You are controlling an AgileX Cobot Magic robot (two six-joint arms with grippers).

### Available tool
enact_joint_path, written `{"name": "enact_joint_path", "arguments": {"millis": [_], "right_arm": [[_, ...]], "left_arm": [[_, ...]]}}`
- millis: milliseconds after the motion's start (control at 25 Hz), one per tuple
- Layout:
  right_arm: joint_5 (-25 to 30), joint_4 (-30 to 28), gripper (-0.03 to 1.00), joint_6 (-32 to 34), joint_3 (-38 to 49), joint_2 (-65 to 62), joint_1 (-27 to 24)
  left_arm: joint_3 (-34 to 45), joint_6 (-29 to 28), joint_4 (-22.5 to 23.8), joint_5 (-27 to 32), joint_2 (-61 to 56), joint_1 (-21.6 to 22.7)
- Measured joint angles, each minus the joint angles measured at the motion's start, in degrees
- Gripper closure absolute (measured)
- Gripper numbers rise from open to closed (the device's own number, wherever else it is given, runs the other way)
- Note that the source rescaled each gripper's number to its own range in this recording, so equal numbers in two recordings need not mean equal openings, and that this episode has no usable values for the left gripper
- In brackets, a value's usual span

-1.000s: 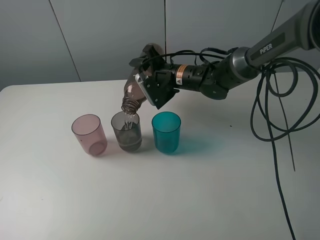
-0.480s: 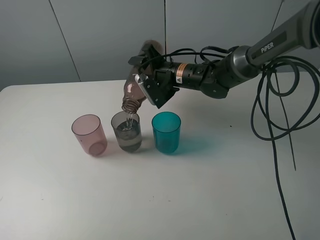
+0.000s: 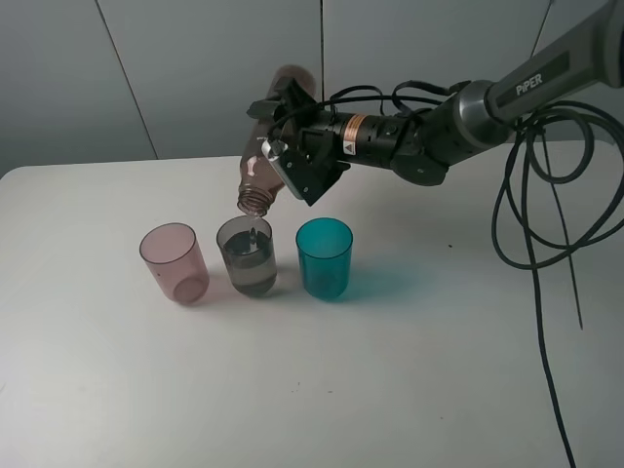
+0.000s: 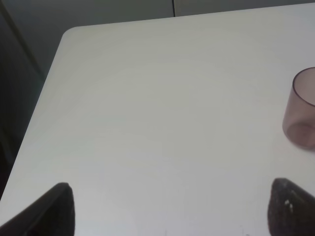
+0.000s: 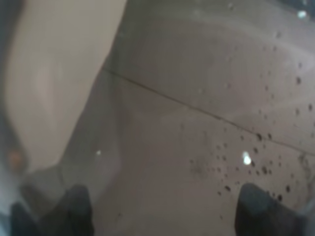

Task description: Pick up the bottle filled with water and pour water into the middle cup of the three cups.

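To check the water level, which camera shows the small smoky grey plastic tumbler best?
Exterior high: the smoky grey tumbler stands whole, water visible inside. Left wrist shows only the translucent pink tumbler; right wrist only the brown-grey plastic bottle, close up.

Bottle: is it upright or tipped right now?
Tipped, neck down: the right gripper holds the bottle slanted with its mouth just above the middle cup, which is partly filled.

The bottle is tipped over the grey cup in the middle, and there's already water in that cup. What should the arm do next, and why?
Probably tip the bottle further neck-down to continue the pour. The right gripper holds it mouth-down just above the middle cup, which already looks about half full, but the pour is still under way.
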Motion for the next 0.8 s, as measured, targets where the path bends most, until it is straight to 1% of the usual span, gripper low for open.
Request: {"name": "enact_joint_path", "arguments": {"millis": [320,800], "right_arm": [[0.0,-2.45,0.97,-1.71,0.0,-0.58,0.11],[0.0,-2.66,0.97,-5.25,0.0,-0.58,1.21]], "left_arm": [[0.0,0.0,0.0,0.0,0.0,0.0],[0.0,0.0,0.0,0.0,0.0,0.0]]}}
